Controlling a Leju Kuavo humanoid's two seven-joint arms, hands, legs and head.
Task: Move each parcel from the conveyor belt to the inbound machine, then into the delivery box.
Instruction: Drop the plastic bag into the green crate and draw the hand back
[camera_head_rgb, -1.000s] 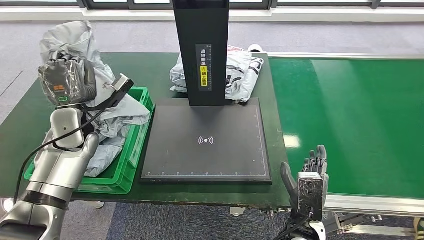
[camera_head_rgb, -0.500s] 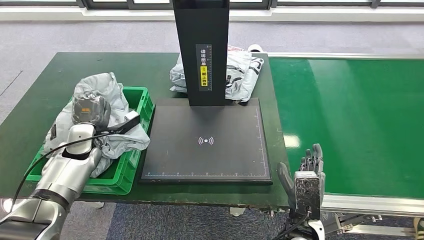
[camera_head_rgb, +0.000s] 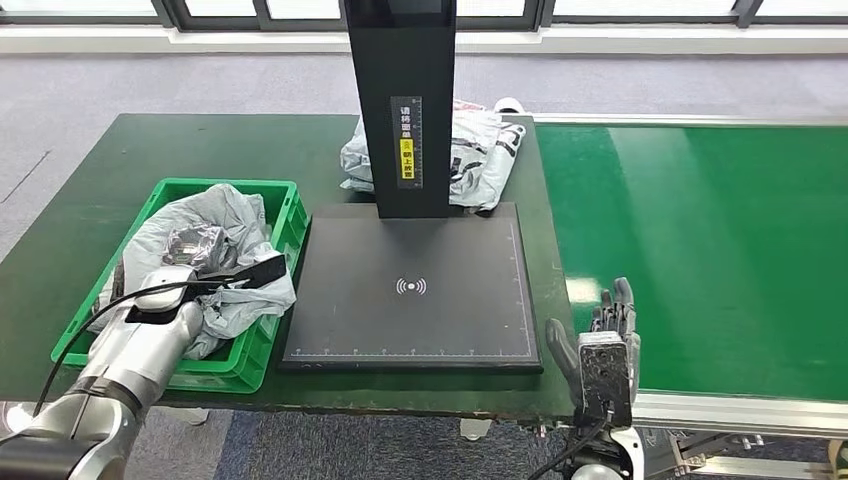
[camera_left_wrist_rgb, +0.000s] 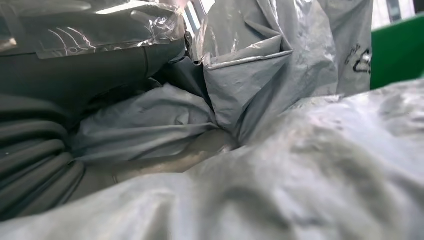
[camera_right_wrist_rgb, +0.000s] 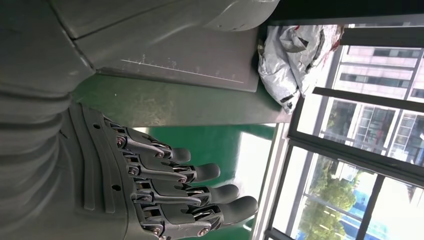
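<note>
One grey parcel (camera_head_rgb: 215, 250) lies in the green delivery box (camera_head_rgb: 285, 205) at nine o'clock under the left hand (camera_head_rgb: 195, 245), whose grip I cannot tell, the right hand (camera_head_rgb: 605, 345) hangs with fingers spread, and another parcel (camera_head_rgb: 475, 150) at twelve o'clock looks left to move.

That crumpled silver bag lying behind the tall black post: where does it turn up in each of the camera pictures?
Head view: silver bag on the table behind the black post.
Left wrist view: not in it; the grey plastic there is a different parcel.
Right wrist view: upper middle, beyond the scanner pad's far edge.
Shared landmark: the black scanner pad.
</note>
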